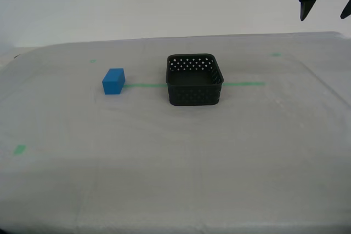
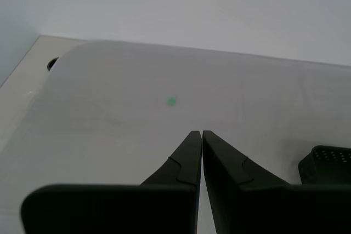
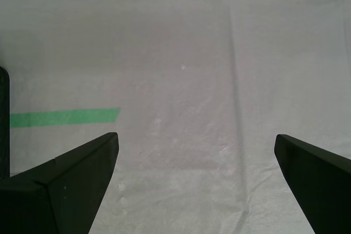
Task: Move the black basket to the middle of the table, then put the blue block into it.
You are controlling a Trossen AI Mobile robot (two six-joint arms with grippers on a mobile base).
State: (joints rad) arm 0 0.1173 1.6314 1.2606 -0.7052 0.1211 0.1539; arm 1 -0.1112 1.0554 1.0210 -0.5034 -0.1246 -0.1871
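While the black basket [image 1: 194, 80] is seen standing near mid-table [image 1: 164, 179] on the green tape line [image 1: 244, 84], the blue block [image 1: 113, 81] is left outside, toward the exterior view's left. First gripper [image 3: 196, 145]: spread wide, empty. Second gripper [image 2: 202, 135]: closed, empty. Block placement is judged outstanding.

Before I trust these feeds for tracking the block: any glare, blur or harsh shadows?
Exterior view: soft, even light; the blue block and black basket are sharp, with faint shadows. Second wrist view: my second gripper is soft, close to the lens, and the table looks hazy. First wrist view: cloth weave clear, no glare.
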